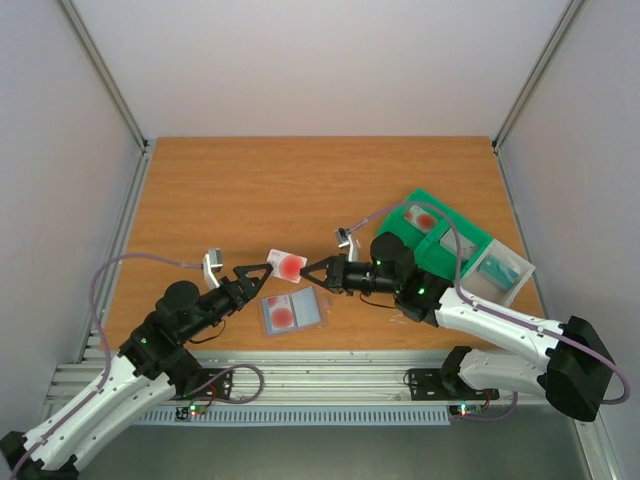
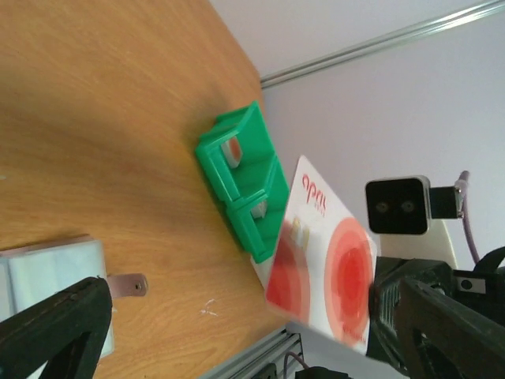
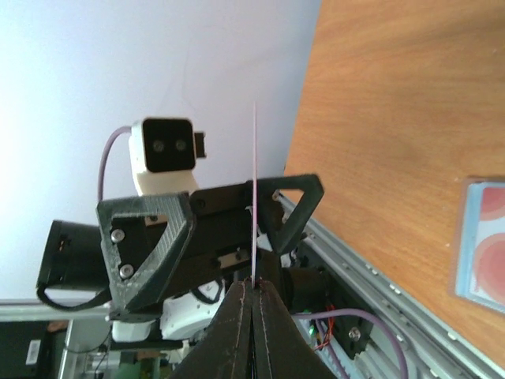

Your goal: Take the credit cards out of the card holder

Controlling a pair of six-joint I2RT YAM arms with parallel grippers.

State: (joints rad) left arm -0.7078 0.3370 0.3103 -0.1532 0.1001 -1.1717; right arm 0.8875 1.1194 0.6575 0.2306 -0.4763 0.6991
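Observation:
A white credit card [image 1: 288,265] with a red round mark hangs above the table between the two grippers. My right gripper [image 1: 306,270] is shut on its right edge. In the right wrist view the credit card [image 3: 254,197] shows edge-on as a thin line, clamped at my right gripper [image 3: 252,290]. My left gripper [image 1: 262,279] stands open, a finger on each side of the card's left end, not pinching it. In the left wrist view the credit card [image 2: 327,257] sits inside my left gripper [image 2: 241,296]. The blue-grey card holder [image 1: 292,313] lies open on the table below, a red-marked card showing in it.
A green compartmented tray [image 1: 462,243] stands at the right, with a red-marked card [image 1: 425,218] in one compartment and a pale clear piece [image 1: 497,268] beside it. A metal rail [image 1: 330,385] runs along the near table edge. Enclosure walls stand on both sides.

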